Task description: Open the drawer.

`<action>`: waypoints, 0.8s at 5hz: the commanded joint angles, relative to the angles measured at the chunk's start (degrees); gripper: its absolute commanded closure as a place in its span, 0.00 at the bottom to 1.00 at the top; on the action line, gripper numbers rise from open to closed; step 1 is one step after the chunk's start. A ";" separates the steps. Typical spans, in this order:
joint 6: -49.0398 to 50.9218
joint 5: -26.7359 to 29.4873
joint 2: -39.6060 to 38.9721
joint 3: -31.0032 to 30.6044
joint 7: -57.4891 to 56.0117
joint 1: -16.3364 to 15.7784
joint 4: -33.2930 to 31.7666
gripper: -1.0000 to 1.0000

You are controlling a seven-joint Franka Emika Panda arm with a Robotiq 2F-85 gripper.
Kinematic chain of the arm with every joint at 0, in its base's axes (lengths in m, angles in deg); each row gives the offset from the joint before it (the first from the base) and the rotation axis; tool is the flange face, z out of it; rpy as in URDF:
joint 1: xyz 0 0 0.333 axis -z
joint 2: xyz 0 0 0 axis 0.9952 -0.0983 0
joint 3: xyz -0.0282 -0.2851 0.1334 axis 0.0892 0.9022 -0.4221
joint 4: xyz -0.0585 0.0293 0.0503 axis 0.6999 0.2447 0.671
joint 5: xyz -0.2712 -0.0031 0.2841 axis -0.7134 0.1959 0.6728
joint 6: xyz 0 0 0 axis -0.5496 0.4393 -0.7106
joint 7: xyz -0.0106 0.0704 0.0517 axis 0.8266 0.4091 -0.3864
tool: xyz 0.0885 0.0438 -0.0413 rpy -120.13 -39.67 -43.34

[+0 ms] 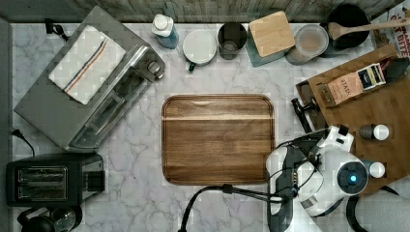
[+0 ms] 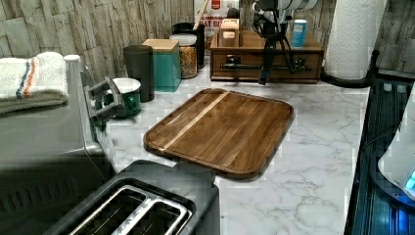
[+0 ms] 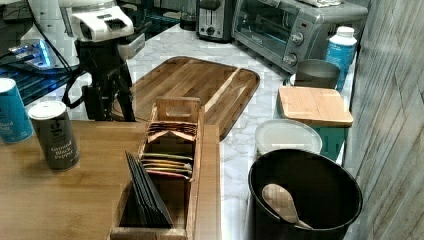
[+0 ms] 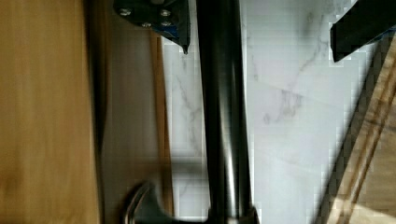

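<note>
Here the claw [image 4: 261, 28] spreads wide astride the drawer's [image 2: 244, 63] handle [image 4: 224, 116], gripping nothing, bare marble [image 4: 289, 116] beside.

— Where am I working?
— A kitchen: I see a marble countertop [image 1: 145, 203], a toaster oven [image 1: 92, 96], a slot toaster [image 1: 48, 181], a wooden cutting board [image 1: 217, 137], a paper towel roll [image 2: 353, 36] and a black pepper tin [image 3: 54, 135]

Marble counter [image 1: 145, 193] w/ wood-plank wall [image 2: 73, 24]
</note>
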 commanded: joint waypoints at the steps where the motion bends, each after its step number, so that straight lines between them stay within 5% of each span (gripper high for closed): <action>1: 5.74 -5.07 3.86 -0.05 -3.97 -1.06 -0.83 0.00; 3: 19.21 -5.11 4.77 -3.85 -12.04 -1.48 0.29 0.00; 4: 14.99 -4.56 7.06 -3.94 -6.74 -4.73 -4.60 0.00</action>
